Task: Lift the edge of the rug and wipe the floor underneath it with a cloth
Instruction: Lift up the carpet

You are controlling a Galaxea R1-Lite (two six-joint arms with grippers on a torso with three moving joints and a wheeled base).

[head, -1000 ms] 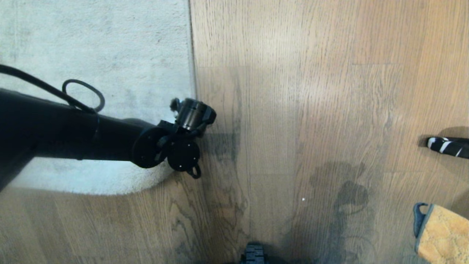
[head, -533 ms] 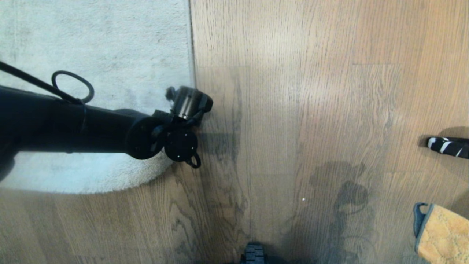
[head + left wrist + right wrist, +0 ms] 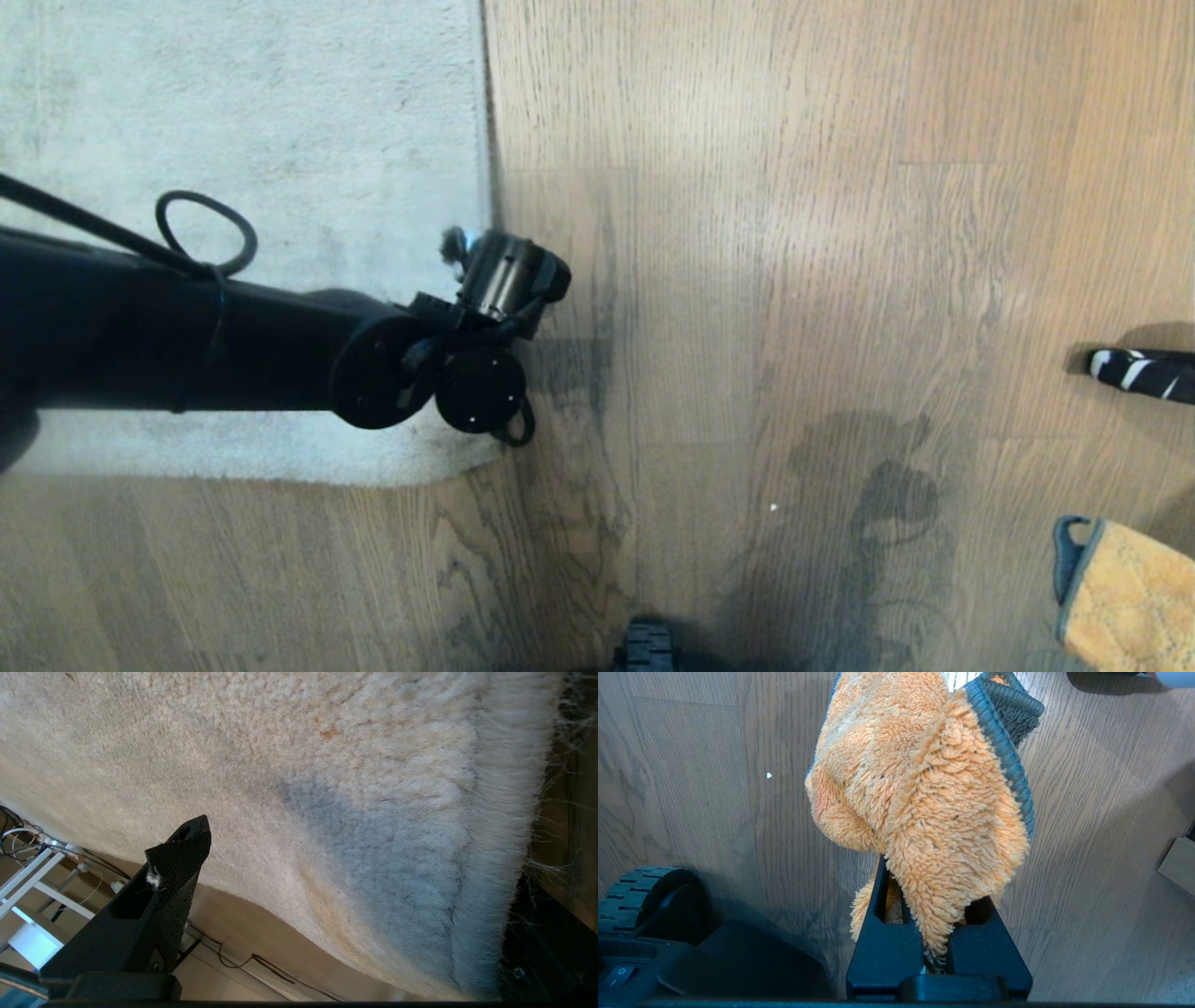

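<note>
Nearest the base, the right gripper [image 3: 941,896] sits parked low over the brown-grey wood-grain plank floor [image 3: 840,280], jaws pinched on a fluffy orange cloth with grey-blue edging [image 3: 924,788]; presumably it is held ready for wiping. Further out, the left gripper [image 3: 509,275] hangs at the corner of the pale grey short-pile rug, fingers spread wide; one black textured finger [image 3: 177,858] shows, the rug's edge unclamped between the jaws. The rug edge [image 3: 487,140] is bent up off the floor. Judged step: positioning to grasp the border. A striped black-and-white object [image 3: 1144,371] lies at far right.
</note>
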